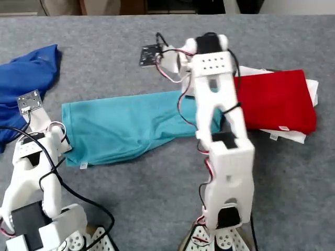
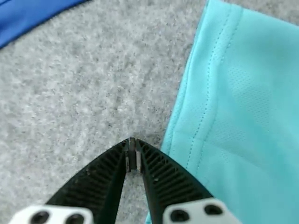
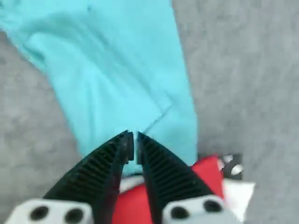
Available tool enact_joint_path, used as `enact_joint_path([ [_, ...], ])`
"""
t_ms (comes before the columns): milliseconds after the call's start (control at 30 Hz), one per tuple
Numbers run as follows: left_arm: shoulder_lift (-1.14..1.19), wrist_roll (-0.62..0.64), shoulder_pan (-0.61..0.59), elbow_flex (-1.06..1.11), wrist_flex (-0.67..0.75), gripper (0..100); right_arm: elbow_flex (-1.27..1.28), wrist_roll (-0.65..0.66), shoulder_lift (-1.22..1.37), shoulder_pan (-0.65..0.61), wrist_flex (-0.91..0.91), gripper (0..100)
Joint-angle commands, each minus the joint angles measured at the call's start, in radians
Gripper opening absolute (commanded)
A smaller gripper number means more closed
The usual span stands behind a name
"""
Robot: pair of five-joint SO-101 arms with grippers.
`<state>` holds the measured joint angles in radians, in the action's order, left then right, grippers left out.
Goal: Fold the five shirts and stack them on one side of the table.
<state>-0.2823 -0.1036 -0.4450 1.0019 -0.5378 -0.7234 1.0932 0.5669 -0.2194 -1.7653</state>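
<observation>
Lying rumpled on grey felt (image 1: 152,193), teal mesh shirt (image 1: 120,128); left tool (image 2: 132,158) and right tool (image 3: 135,144) pinched closed.

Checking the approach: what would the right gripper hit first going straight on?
Probably the teal shirt; the right gripper, fingers shut, points onto it. Height above it unclear.

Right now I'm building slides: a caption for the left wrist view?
Left end effector, shut, above grey tabletop beside the turquoise shirt.
</observation>
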Motion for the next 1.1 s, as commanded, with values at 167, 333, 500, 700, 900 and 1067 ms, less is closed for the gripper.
enact_joint_path([
  [167,-0.004,0.0,0.011,-0.051,0.012,2,0.667,0.008,-0.389,0.022,0.331,0.2],
  [333,-0.004,0.0,0.011,-0.051,0.012,2,0.765,0.006,-0.321,0.016,0.54,0.2],
  [500,-0.004,-0.002,0.012,-0.052,0.012,2,0.662,0.006,-0.111,0.048,0.746,0.2],
  [700,-0.004,-0.002,0.012,-0.052,0.012,2,0.274,-0.037,0.151,0.062,0.666,0.2],
  [900,-0.004,-0.002,0.012,-0.052,0.012,2,-0.183,-0.107,0.239,0.019,0.322,0.2],
  [1067,-0.004,-0.002,0.012,-0.051,0.012,2,-0.435,-0.114,0.24,-0.004,0.04,0.2],
])
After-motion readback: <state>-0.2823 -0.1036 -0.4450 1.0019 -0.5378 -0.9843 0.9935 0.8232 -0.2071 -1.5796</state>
